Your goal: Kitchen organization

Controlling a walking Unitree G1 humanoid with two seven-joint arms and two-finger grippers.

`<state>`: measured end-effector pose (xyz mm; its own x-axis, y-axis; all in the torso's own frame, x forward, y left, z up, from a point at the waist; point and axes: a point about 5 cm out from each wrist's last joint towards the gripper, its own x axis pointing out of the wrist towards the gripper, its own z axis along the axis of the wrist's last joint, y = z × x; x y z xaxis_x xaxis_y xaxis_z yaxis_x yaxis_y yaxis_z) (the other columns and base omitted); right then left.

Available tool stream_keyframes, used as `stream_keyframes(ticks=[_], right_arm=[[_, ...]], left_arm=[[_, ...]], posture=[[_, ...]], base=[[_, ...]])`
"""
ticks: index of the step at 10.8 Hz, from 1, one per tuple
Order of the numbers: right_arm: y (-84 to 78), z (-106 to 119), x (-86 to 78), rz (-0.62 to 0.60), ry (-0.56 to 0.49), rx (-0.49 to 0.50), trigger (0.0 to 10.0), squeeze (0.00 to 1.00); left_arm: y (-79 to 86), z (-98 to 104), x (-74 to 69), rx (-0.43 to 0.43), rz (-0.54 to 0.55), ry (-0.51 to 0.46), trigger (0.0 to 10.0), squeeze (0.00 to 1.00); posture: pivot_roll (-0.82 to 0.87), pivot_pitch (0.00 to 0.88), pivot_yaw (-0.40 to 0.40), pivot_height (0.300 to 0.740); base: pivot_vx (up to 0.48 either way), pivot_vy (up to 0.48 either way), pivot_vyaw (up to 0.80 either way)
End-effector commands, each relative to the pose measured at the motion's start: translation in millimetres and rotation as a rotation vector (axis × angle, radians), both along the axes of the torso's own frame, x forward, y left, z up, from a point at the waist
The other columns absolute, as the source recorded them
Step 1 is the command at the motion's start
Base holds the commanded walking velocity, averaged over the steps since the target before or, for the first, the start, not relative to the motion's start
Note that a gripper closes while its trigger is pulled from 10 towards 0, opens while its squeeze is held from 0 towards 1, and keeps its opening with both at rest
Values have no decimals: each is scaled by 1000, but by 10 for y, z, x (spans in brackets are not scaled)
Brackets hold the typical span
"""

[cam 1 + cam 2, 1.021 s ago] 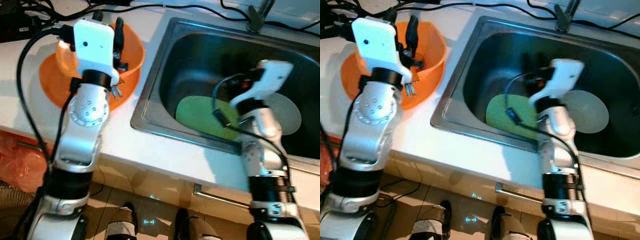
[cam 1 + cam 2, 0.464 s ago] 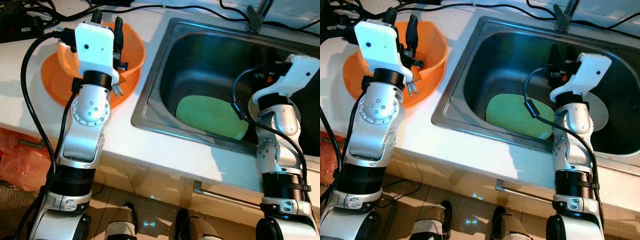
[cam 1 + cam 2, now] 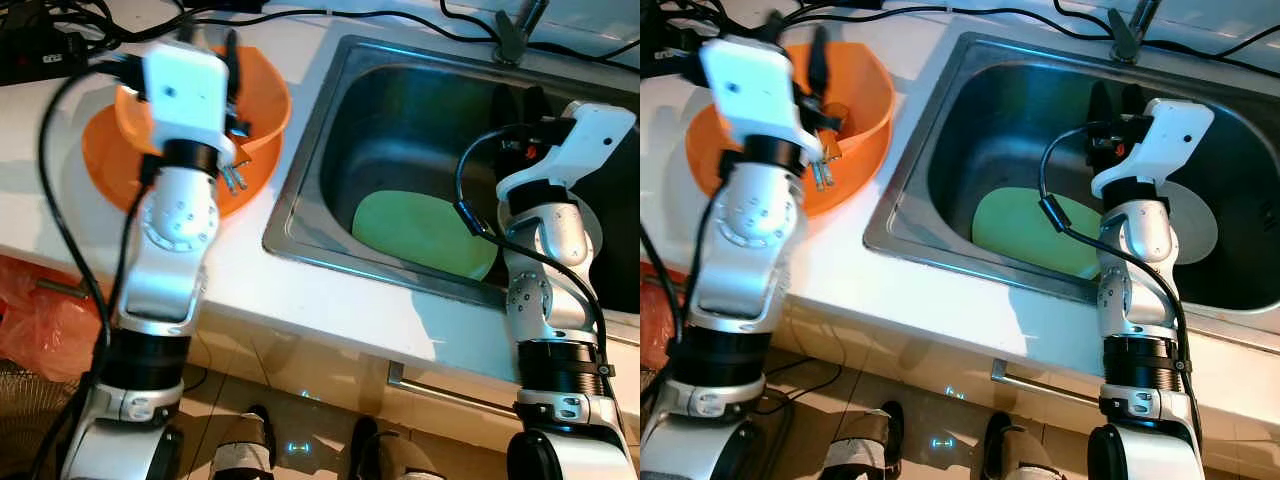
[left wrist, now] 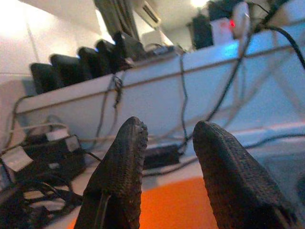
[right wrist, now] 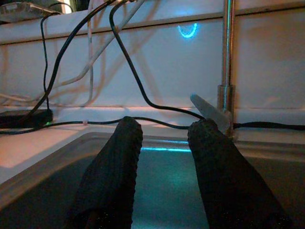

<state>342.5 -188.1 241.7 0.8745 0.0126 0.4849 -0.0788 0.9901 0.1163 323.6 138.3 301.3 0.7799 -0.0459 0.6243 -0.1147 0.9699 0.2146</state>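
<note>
An orange bowl (image 3: 262,110) sits on an orange plate (image 3: 100,165) on the white counter at the left. My left gripper (image 3: 207,40) hovers over the bowl, open, nothing between its fingers (image 4: 126,148). In the steel sink (image 3: 300,180) lie a green plate (image 3: 415,230) and, to its right, a grey plate (image 3: 1195,225) partly hidden by my right arm. My right gripper (image 3: 1116,100) is held above the sink's middle, open and empty, pointing toward the back wall and faucet (image 5: 226,57).
Black cables (image 3: 400,15) run along the counter behind the sink and bowl. Dark chargers and a power strip (image 4: 71,71) stand at the back left. An orange bag (image 3: 40,320) hangs at the cabinet front below the counter's front edge.
My right arm has swung right and back, off the green plate, which now shows whole. The left arm has stayed over the orange bowl with a slight shift.
</note>
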Motion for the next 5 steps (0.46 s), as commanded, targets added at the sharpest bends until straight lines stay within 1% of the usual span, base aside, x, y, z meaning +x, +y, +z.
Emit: stream_keyframes(ticks=[1,3,5], right_arm=[[-13,23,-10,-12,-21,8,10000,0],[-7,38,-8,-12,-29,13,10000,0],[4,90,-13,-12,-48,16,10000,0]], left_arm=[[-23,172,-79,-9,-5,-78,10000,0],[-51,255,-112,-7,-13,-110,10000,0],[-69,202,-98,-13,-22,-92,10000,0]], posture=[[215,218,-26,740],[217,218,-25,740],[216,222,-24,740]], base=[[0,0,0],[0,0,0],[0,0,0]])
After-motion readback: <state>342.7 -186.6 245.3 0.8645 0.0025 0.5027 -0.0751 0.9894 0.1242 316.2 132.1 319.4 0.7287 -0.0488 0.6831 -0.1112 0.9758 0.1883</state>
